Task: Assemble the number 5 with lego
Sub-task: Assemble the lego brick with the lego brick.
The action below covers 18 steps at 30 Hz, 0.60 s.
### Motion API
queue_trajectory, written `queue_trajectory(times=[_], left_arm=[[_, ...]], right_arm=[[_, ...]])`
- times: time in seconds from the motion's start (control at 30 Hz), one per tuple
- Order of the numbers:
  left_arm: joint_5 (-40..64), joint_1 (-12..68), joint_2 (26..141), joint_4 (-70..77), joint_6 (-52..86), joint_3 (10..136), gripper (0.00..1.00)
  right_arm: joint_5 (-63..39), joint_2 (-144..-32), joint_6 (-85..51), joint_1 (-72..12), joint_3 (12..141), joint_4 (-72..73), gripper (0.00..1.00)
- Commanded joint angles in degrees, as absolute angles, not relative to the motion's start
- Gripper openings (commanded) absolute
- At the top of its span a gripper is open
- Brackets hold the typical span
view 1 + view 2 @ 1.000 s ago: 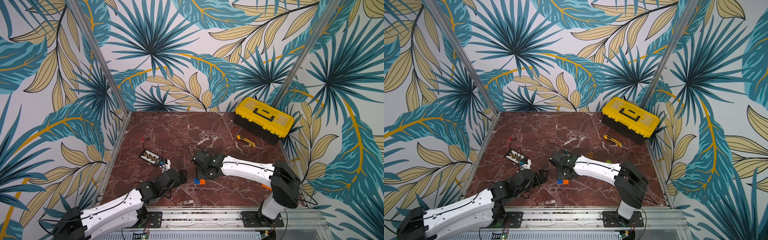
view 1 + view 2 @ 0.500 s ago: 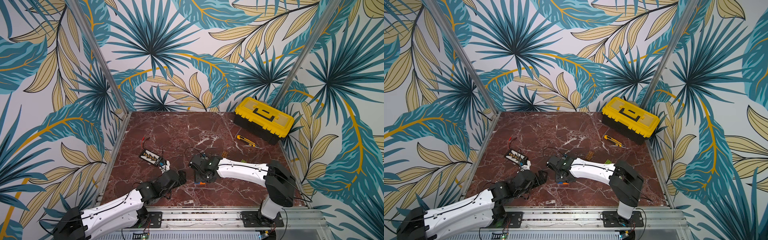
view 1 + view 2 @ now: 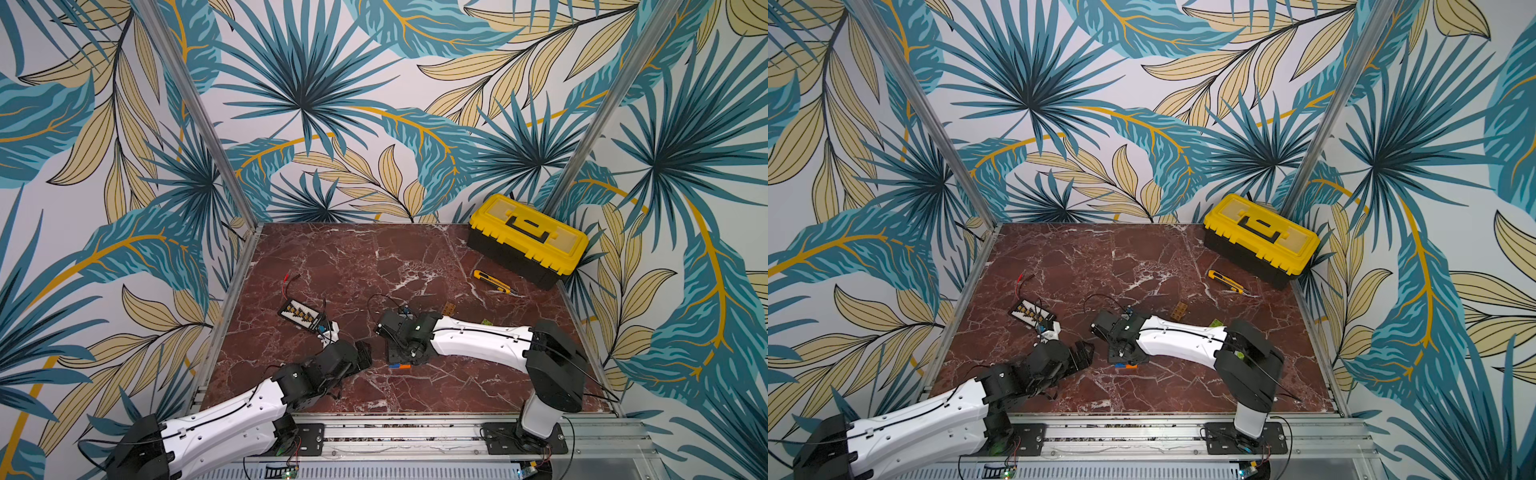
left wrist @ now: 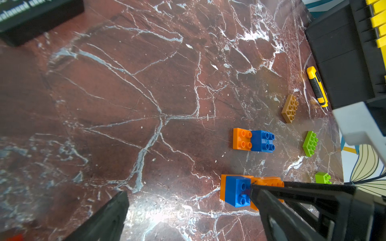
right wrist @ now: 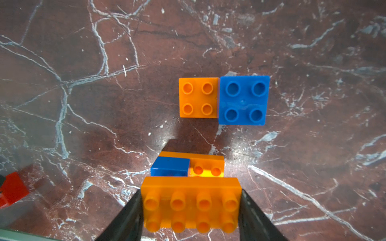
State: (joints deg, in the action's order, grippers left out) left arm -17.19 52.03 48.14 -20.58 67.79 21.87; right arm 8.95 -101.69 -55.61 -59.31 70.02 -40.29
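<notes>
Orange brick (image 5: pixel 190 188) in right gripper (image 5: pixel 190 200)

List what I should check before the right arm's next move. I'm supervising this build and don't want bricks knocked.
1. Grip: right gripper shut on the orange brick, studs up: ok.
2. Target: blue-on-orange stack in view, close by the held brick: ok.
3. Held brick lined up with the stack's studs: cannot tell.
4. Other arm: left gripper open, beside the stack rather than over it: ok.
5. Finished part: orange and blue pair lies apart from the stack: ok.
6. Clutter: utility knife far from the work spot: ok.
</notes>
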Motion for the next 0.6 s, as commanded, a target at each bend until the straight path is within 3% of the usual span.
queue_trajectory(times=[0.0, 0.57], left_arm=[[-19.0, 51.8, 47.1, -23.4, 69.0, 20.6, 1.00], [-19.7, 51.7, 46.1, -23.8, 69.6, 20.2, 1.00]], right_arm=[[9.2, -103.0, -56.9, -60.0, 70.7, -40.2, 0.52], [13.4, -105.3, -57.2, -61.1, 74.0, -46.4, 0.51]])
